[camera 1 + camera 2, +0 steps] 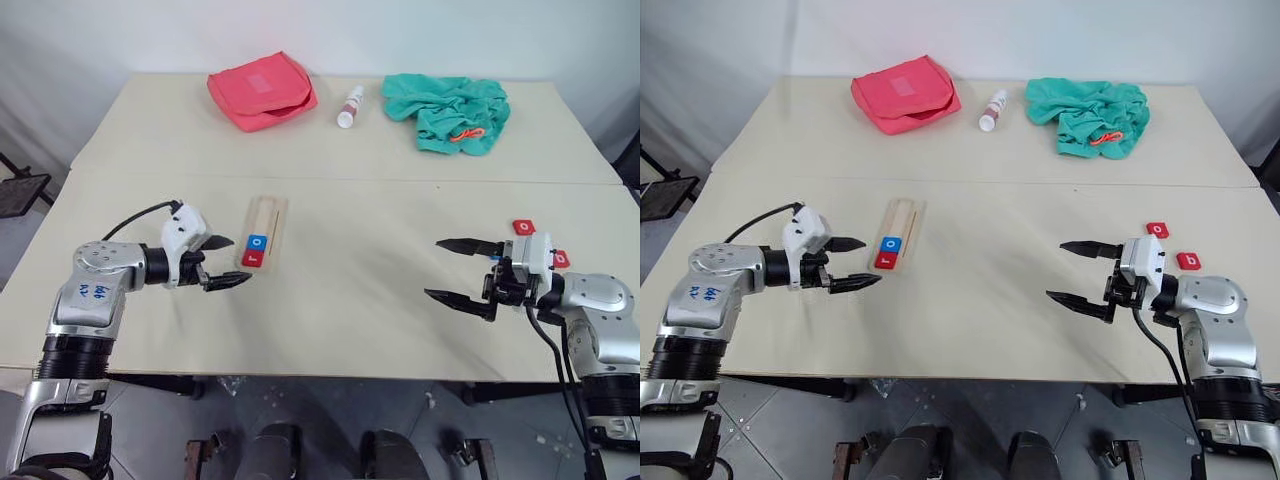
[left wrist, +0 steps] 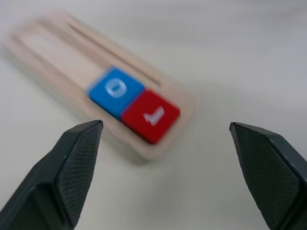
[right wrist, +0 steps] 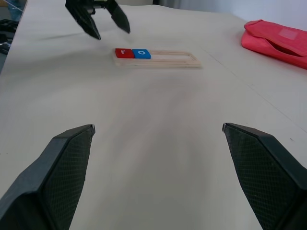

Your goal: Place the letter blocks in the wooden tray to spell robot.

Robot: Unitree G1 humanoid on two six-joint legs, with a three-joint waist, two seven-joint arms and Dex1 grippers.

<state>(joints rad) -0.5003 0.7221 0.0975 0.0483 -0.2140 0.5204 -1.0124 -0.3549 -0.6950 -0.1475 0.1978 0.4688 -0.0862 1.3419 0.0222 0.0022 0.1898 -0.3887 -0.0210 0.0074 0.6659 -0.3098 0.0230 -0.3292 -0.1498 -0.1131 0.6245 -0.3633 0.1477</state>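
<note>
The wooden tray (image 1: 266, 215) lies left of the table's centre. At its near end sit two letter blocks side by side, a red r (image 1: 252, 258) and a blue o (image 1: 258, 242). My left gripper (image 1: 240, 260) hovers open just left of that end, with nothing between its fingers. In the left wrist view the blue o (image 2: 115, 91) and red r (image 2: 151, 116) lie just beyond the open fingertips (image 2: 91, 132). Two more red letter blocks (image 1: 1157, 229) (image 1: 1188, 260) lie on the table at the right, beside my right gripper (image 1: 1066, 270), which is open and empty.
At the back of the table lie a pink pouch (image 1: 262, 90), a small white bottle (image 1: 350, 106) and a crumpled teal cloth (image 1: 447, 110). A seam (image 1: 400, 181) runs across the table between them and the tray. Bare tabletop separates the two grippers.
</note>
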